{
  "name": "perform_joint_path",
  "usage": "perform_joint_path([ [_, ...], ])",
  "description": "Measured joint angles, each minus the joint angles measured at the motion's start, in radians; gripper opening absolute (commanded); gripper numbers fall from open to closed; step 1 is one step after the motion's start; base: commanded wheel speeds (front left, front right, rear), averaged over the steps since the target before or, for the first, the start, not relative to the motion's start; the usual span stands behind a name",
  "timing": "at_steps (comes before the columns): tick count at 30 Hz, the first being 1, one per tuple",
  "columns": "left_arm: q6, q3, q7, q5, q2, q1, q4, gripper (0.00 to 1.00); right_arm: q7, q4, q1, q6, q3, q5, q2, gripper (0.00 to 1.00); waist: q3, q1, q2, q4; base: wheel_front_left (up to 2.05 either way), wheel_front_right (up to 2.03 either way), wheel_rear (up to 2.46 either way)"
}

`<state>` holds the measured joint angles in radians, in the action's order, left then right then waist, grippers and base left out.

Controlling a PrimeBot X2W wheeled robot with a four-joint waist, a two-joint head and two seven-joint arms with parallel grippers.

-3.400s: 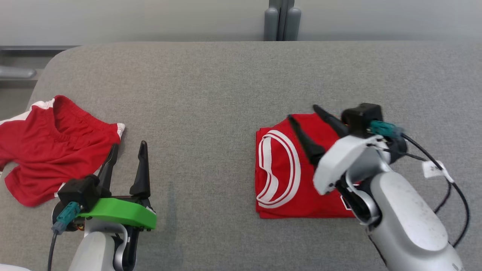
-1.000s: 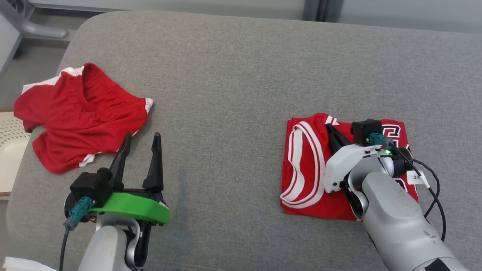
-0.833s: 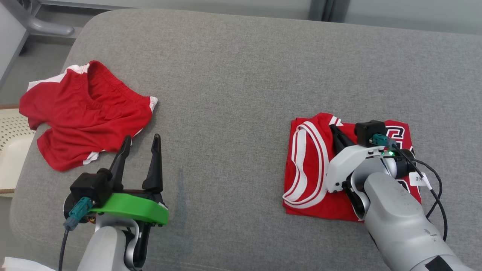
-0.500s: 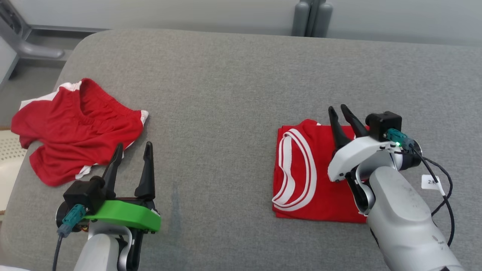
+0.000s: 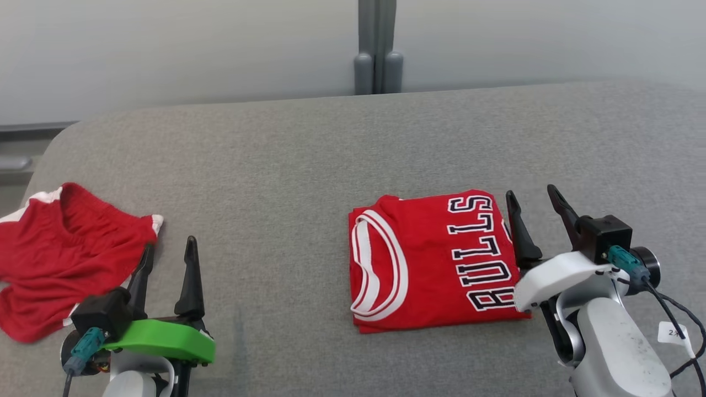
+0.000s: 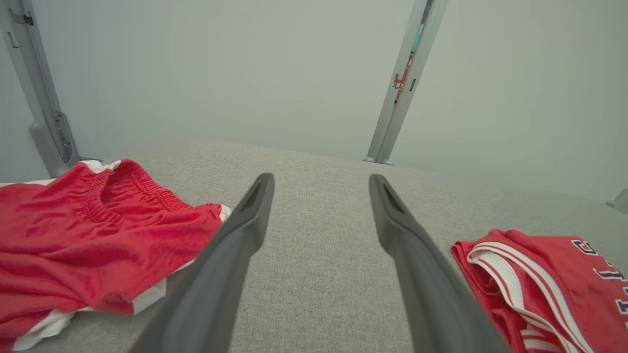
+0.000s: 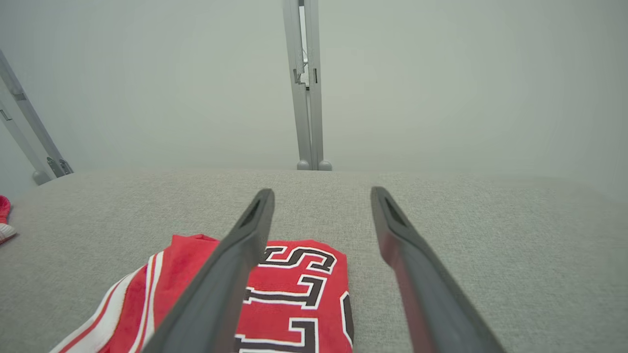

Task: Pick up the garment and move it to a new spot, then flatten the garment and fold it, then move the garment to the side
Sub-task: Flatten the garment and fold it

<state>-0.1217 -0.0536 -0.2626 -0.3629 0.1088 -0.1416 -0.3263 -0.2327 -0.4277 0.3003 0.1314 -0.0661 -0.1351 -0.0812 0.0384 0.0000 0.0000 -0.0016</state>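
The garment [image 5: 436, 262] is a red jersey with white trim and black lettering, folded into a neat rectangle right of centre on the grey surface; it also shows as the folded jersey [image 7: 289, 294] and at the jersey's edge [image 6: 544, 284]. My right gripper [image 5: 532, 199] stands open just off its right edge, raised, with nothing between the fingers. My left gripper [image 5: 169, 248] is open at the lower left, empty, beside the red shorts.
Crumpled red shorts [image 5: 60, 259] with white trim lie at the far left, also seen as the shorts [image 6: 88, 230]. The grey padded surface [image 5: 276, 182] has free room in the middle and behind. A pale wall with a grey post [image 5: 376, 49] stands behind.
My right gripper, still open, drew back from over the jersey to its right edge, leaving it folded. The head camera tilted up. The left gripper stayed open.
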Motion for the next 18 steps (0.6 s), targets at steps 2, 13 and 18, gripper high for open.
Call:
perform_joint_path([
  [2, 0.0, 0.01, 0.0, 0.002, -0.002, 0.009, 0.005, 1.0, 0.023, 0.038, -0.028, 0.0, 0.002, 0.001, -0.007, 1.0, -0.011, 0.0, 0.0, -0.024, 0.0, 0.0, 0.0],
  [13, -0.001, 0.034, 0.0, 0.012, -0.009, 0.027, 0.005, 1.0, 0.1, 0.164, -0.11, 0.0, 0.019, -0.022, -0.038, 1.0, -0.05, 0.0, 0.0, -0.078, 0.0, 0.0, 0.0],
  [18, -0.001, 0.038, 0.0, 0.013, -0.014, 0.028, -0.013, 1.0, 0.119, 0.183, -0.125, 0.0, 0.012, -0.038, -0.04, 1.0, -0.061, 0.0, 0.0, -0.074, 0.0, 0.0, 0.0],
])
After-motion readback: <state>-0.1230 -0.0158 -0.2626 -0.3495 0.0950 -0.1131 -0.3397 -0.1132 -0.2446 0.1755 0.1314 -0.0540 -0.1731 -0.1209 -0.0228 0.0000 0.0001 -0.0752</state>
